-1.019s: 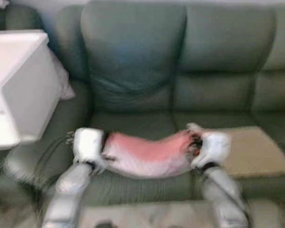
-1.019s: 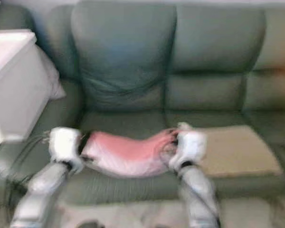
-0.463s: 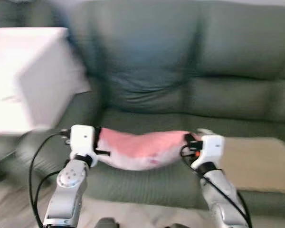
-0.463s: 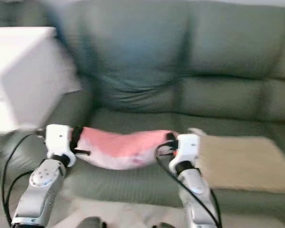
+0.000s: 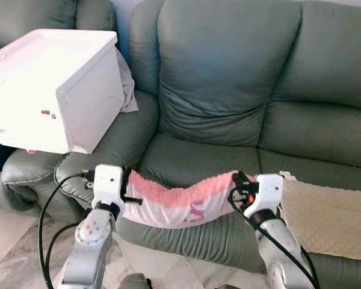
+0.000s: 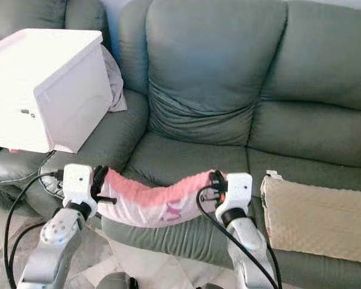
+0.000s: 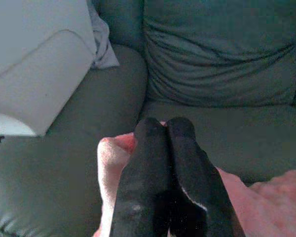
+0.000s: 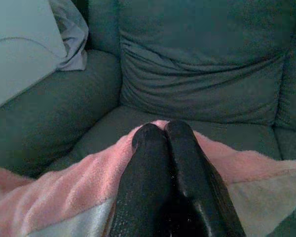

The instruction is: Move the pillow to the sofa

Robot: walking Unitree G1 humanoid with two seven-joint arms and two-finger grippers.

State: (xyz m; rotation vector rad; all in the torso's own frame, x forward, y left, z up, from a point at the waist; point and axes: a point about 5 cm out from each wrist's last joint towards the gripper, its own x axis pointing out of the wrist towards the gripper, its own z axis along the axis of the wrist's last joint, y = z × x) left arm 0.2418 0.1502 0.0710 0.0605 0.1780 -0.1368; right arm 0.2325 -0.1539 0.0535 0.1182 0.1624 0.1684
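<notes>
Green sofa (image 5: 228, 108) ahead; left hand (image 5: 125, 183) and right hand (image 5: 239, 185) each pinch an end of the pink pillow (image 5: 180, 201), which sags, soft and light.

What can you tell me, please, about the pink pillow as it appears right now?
The pillow is soft and fleecy, pink on top with a white underside bearing a pink mark. It sags in the middle, slung between the left gripper and the right gripper, each shut on one end. It hangs at the front edge of the green sofa seat; whether it touches the cushion is unclear.
</notes>
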